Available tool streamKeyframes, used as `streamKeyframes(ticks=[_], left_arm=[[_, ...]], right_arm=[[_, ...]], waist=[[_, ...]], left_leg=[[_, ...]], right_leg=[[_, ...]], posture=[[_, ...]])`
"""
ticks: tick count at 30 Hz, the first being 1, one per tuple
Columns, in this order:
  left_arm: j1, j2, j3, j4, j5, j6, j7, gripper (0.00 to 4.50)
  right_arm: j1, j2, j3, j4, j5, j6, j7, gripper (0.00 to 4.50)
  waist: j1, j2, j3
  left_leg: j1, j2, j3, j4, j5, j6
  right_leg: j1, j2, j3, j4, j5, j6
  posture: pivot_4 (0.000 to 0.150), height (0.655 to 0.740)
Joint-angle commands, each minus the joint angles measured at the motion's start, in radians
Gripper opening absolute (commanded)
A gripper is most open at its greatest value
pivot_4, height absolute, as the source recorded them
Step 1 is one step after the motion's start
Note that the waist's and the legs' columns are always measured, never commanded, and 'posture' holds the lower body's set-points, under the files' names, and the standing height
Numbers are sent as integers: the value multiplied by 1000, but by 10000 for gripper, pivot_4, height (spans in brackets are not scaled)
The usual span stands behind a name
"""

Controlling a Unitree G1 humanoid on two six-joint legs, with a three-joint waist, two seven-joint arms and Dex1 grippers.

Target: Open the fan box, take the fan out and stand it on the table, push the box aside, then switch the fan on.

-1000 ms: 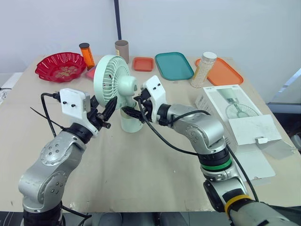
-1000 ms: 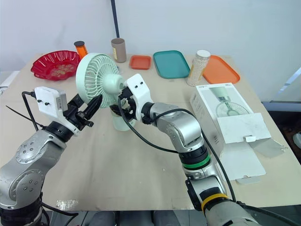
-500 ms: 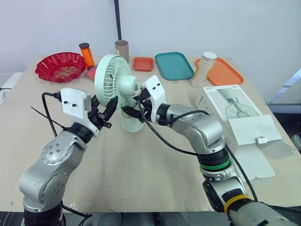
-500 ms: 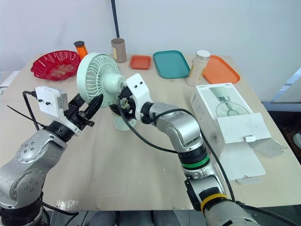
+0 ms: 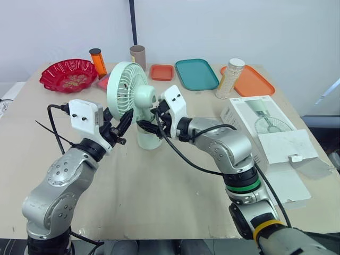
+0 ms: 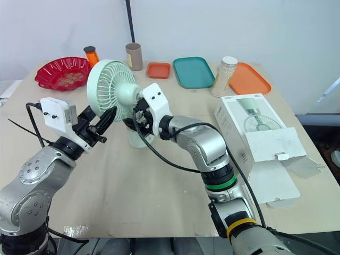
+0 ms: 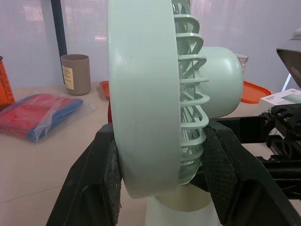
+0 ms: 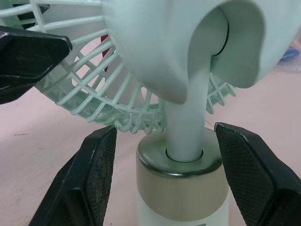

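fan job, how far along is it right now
Done: the box lies open at the right side of the table, apart from the fan, which stands upright on its base. In hand: the left gripper is closed on the fan's head, and the right gripper is open around its stem. To do: switch it on; whether the blades turn cannot be told.

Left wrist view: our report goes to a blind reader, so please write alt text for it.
The head of the pale green fan stands edge-on between the two black fingers of the left gripper, whose pads appear to press its front rim and rear grille. Behind, on the beige table, sit a brown cup and a red-and-blue plastic bag.
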Motion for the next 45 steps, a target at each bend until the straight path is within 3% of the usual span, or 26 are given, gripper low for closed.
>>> streamKeyframes(ticks=[1,11,17,34,36,40,41,45], left_arm=[[-22,-4,9,-58,0,-30,2,18928],[-25,-9,3,-60,2,-27,7,18928],[-29,-9,-1,-57,2,-28,10,18928],[-15,-8,2,-61,13,-33,3,18928],[-13,-2,4,-63,23,-36,1,29417],[-7,0,11,-67,22,-40,-5,42296],[-4,1,13,-68,19,-40,-6,44553],[0,1,22,-73,15,-40,-12,44553]], right_arm=[[-22,5,-19,-23,-5,-20,3,26412],[-22,10,-21,-21,-9,-20,0,26412],[-22,12,-23,-20,-14,-20,1,6515],[-22,16,-27,-22,-19,-9,6,6515],[-22,17,-30,-22,-17,-7,5,5752],[-25,19,-36,-17,-17,-4,7,5752],[-26,19,-36,-16,-18,-4,7,5752],[-26,20,-37,-14,-19,-5,7,5752]], waist=[[0,0,0],[0,0,0],[0,0,0],[0,0,0],[0,0,0],[0,0,0],[0,0,0],[0,0,0]], left_leg=[[0,0,0,0,0,0],[0,0,0,0,0,0],[0,0,0,0,0,0],[0,0,0,0,0,0],[0,0,0,0,0,0],[0,0,0,0,0,0],[0,0,0,0,0,0],[0,0,0,0,0,0]], right_leg=[[0,0,0,0,0,0],[0,0,0,0,0,0],[0,0,0,0,0,0],[0,0,0,0,0,0],[0,0,0,0,0,0],[0,0,0,0,0,0],[0,0,0,0,0,0],[0,0,0,0,0,0]], posture=[[1500,7400],[1500,7400],[1500,7400],[1500,7400],[1500,7400],[1500,7400],[1500,7400],[1500,7400]])
